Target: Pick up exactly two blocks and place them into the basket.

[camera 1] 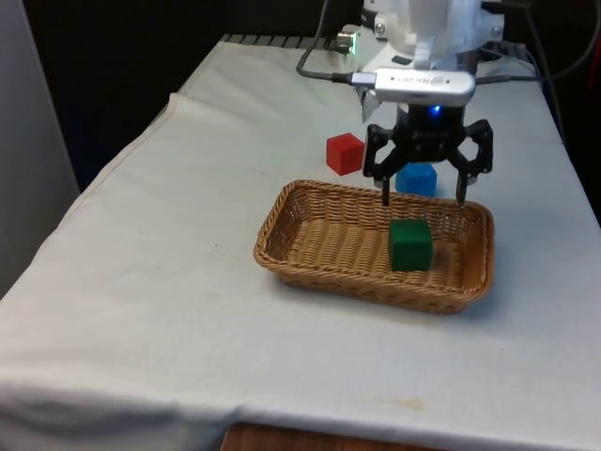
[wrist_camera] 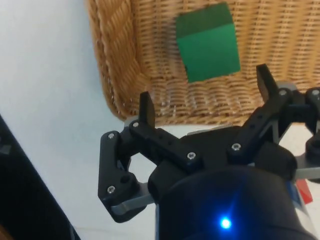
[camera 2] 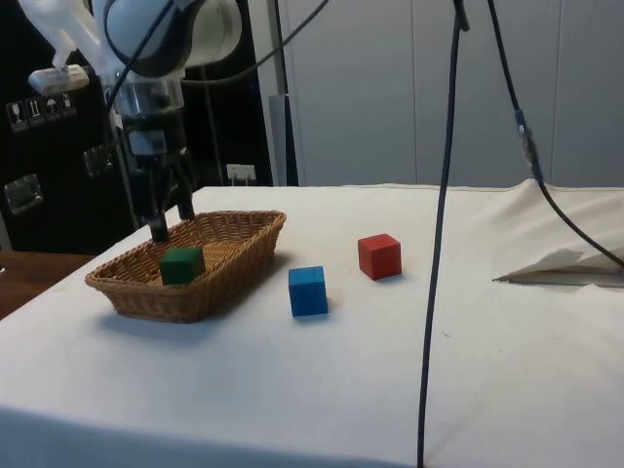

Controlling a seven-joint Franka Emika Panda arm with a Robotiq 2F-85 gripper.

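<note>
Hovering over the wicker basket [camera 1: 282,218], the gripper [camera 1: 424,198] has its fingers spread and empty. 1 green block [camera 1: 410,244] lies inside. Blue block [camera 1: 416,178] and red block [camera 1: 345,153] sit just behind, outside it.

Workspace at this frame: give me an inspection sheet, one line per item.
Surface: white cloth, creased at its edges.
Job's things: green block inside wicker basket; blue block and red block on the cloth beside it.
Clutter: nothing seen.
Grippers: gripper open, empty, above the green block.
Cables: black cables hanging in the side view.
Surroundings: dark cabinets, black curtains.
</note>
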